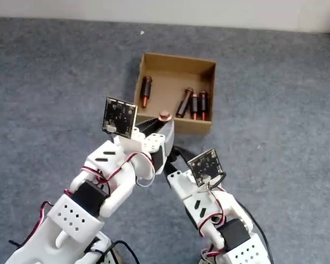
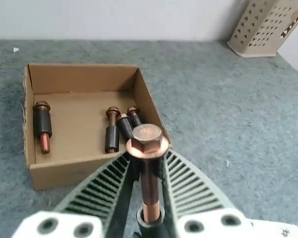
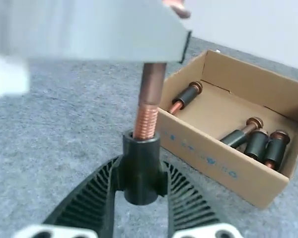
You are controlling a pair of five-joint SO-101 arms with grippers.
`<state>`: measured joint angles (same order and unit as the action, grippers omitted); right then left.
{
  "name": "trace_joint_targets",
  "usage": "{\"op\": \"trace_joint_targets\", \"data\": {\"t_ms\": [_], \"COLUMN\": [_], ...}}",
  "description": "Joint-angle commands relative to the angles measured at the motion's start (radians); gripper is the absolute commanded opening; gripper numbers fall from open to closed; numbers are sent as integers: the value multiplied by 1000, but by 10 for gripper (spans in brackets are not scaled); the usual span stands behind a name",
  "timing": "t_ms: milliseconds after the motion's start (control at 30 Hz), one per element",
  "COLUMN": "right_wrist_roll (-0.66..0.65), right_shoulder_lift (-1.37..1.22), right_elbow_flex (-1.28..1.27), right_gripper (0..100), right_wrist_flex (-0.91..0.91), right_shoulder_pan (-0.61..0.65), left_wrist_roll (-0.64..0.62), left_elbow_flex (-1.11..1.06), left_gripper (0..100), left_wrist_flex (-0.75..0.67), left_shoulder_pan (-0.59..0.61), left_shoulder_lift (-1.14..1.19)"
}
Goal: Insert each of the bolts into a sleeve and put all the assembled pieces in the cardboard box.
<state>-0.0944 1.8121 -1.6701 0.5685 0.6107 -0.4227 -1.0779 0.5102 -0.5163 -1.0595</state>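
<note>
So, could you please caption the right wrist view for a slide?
Right gripper, jaws shut on a sleeve with a bolt in its top, beside the cardboard box.

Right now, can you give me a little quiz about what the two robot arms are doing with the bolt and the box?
1. How many assembled pieces lie in the cardboard box? A two, B four, C six.
2. True or false: the right gripper is open and empty.
3. Fill the gap: the left gripper holds a bolt whose threaded end sits in the mouth of the ___.
Key: 1 B. 2 false, it is shut on the sleeve. 3 sleeve.
</note>
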Motion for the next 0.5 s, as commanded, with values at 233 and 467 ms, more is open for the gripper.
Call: {"op": "trace_joint_targets", "data": {"t_ms": [233,467], "right_wrist_roll": [-9,81], "right_shoulder_lift": [24,24], "right_elbow_flex": [-65,-65], "right_gripper": [5,5], "right_wrist_flex": [-36,-36], "right_shoulder_pan": [-45,-96], "left_wrist_roll": [104,110], "left_elbow_flex": [-4,-2], "left_gripper": [104,224], "left_wrist_flex": [137,216], "left_shoulder_pan": [-81,-73], "left_shoulder_lift": [4,4]}}
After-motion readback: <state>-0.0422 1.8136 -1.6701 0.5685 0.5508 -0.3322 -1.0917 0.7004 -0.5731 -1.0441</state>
